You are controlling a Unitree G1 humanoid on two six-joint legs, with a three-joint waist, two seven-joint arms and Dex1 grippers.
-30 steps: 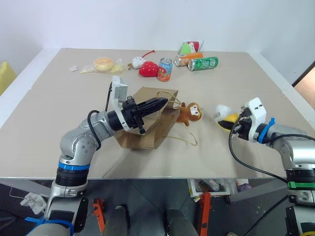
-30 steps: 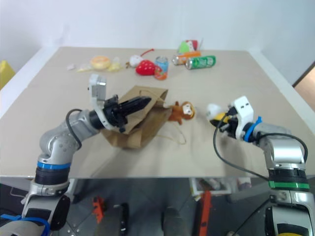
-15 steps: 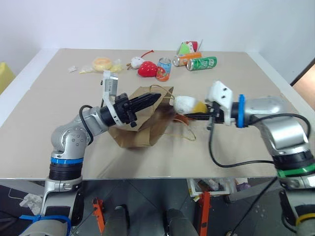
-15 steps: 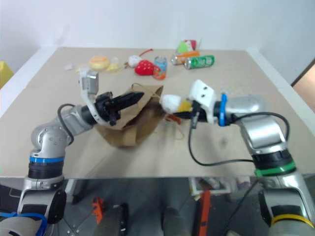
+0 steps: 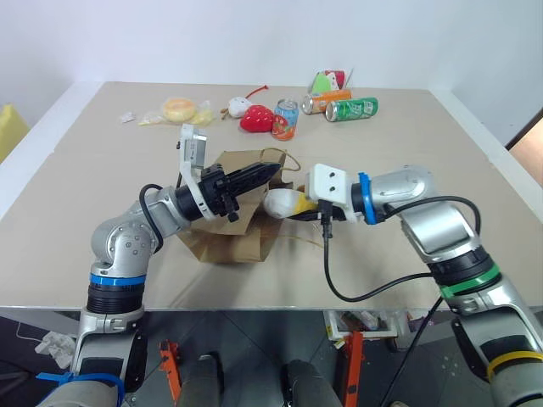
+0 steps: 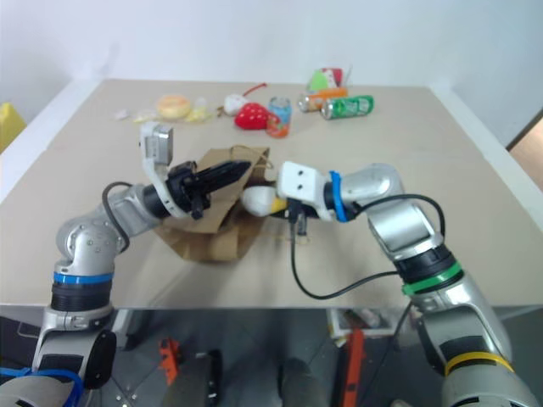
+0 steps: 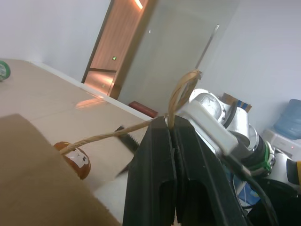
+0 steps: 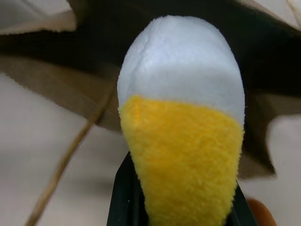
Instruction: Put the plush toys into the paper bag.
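Brown bag: the paper bag [image 5: 233, 229] lies on the table [image 5: 76, 220], mouth toward the robot's right.
Left gripper [image 5: 270, 172]: fingers pinched shut on the bag's cord handle [image 7: 181, 92], lifting the upper edge.
Right gripper [image 5: 299, 209]: clamped on the white-and-yellow egg plush [image 5: 282, 203], held at the bag's mouth.
Monkey plush [image 7: 74, 160]: beside the bag, partly hidden.
Far edge: strawberry plush [image 5: 256, 119], cans [image 5: 349, 108], one right beside the plush.

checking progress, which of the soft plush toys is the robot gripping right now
The white-and-yellow egg-shaped plush, clamped in the right gripper at the brown paper bag's mouth; the red strawberry plush lies untouched far back.
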